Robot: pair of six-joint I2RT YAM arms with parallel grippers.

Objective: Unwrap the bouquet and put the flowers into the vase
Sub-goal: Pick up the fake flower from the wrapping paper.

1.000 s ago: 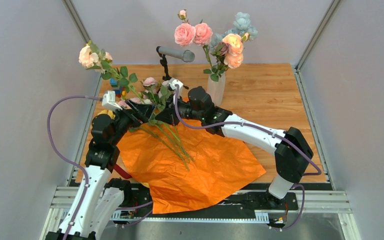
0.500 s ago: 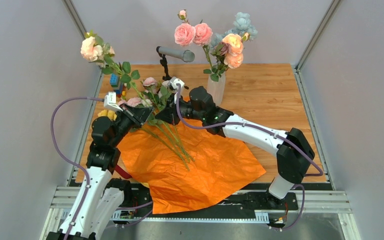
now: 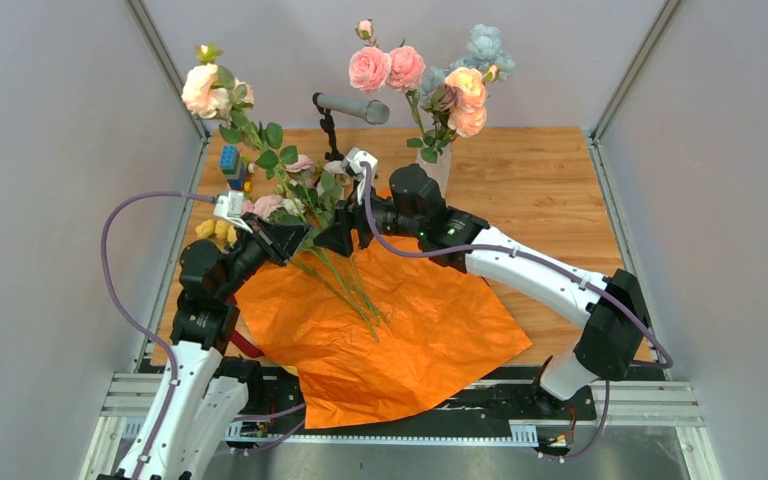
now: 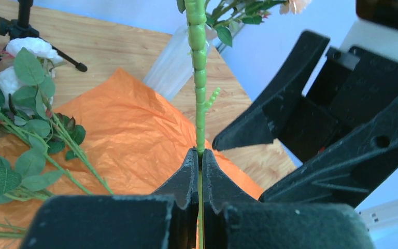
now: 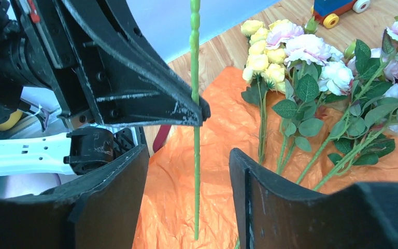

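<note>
My left gripper (image 3: 295,232) is shut on the thin green stem (image 4: 197,67) of a peach rose (image 3: 205,90), which stands up high at the back left. The pinched stem runs between the closed fingertips of the left gripper (image 4: 199,155). My right gripper (image 3: 332,238) faces it, open; the same stem (image 5: 195,155) hangs free between the spread jaws of the right gripper (image 5: 189,171). More flowers (image 3: 340,275) lie on the flattened orange paper (image 3: 400,330). The white vase (image 3: 433,175) behind holds several roses (image 3: 390,68).
A black microphone stand (image 3: 345,108) is behind the grippers, beside the vase. Blue toy blocks (image 3: 231,163) sit at the back left. A dark red ribbon (image 3: 245,343) pokes out under the paper's left edge. Grey walls close in both sides.
The left gripper closed on the stem while the right gripper still held it. The right gripper then opened and let go. The peach rose has swung up and to the right.
</note>
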